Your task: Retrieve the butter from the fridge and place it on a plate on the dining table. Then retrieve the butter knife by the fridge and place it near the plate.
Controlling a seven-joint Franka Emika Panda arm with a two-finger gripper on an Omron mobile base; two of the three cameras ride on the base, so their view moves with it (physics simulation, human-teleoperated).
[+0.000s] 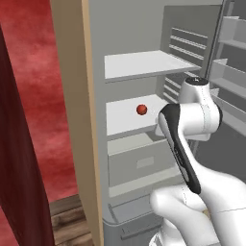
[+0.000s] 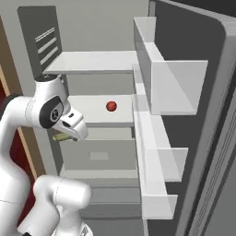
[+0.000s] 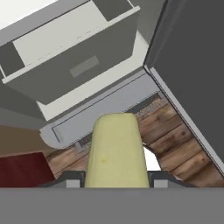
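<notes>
The fridge [image 1: 129, 29] stands open in front of me, its inner wall [image 2: 92, 27] grey and bare. My gripper [image 3: 116, 181] is shut on the butter [image 3: 116, 148], a pale yellow-green stick that juts out between the two fingertips [image 3: 72, 178]. In the right base view the butter [image 2: 63, 137] peeks out under the hand, within the fridge's outline at the level of the crisper drawer [image 2: 99, 154]. In the hand view the gripper looks down past the fridge's lower drawer [image 3: 83, 65] to the floor. The plate, the dining table and the butter knife are out of view.
A small red ball [image 1: 141, 109] lies on the middle shelf [image 2: 92, 113]. The open fridge door [image 2: 193, 41] with its clear bins [image 2: 177, 87] stands to the right. A tan cabinet panel [image 1: 72, 96] and red wall [image 1: 33, 72] are on the left. Wood floor [image 3: 175, 131] lies below.
</notes>
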